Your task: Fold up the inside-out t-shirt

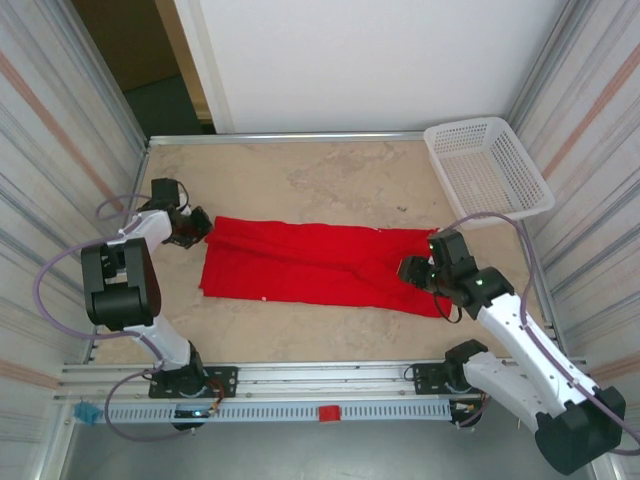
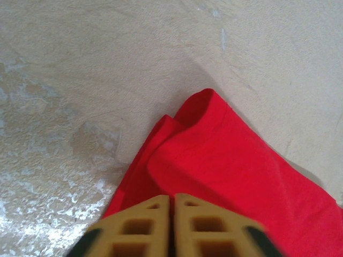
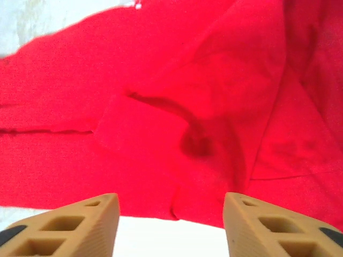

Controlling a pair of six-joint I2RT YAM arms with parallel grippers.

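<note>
The inside-out t-shirt [image 1: 310, 262] lies flat across the middle of the table [image 1: 330, 175], its long axis running left to right, with its left end under the left gripper [image 2: 171, 199], whose fingers are pressed together, and its right end under the right gripper [image 3: 171, 201], whose fingers are spread and empty.

T-shirt [image 1: 320, 265]: soft matt red cloth, creased, with a stitched seam ahead of the right gripper [image 3: 170, 196].
Fingers [image 3: 80, 222]: tan matt plastic, hollow-celled, inner faces finely ribbed.
Tabletop [image 2: 80, 80] beyond the left gripper [image 2: 172, 198]: beige, mottled, slightly rough.
Basket [image 1: 487, 165]: white plastic mesh.
Rail [image 1: 320, 408]: ribbed metal.
</note>
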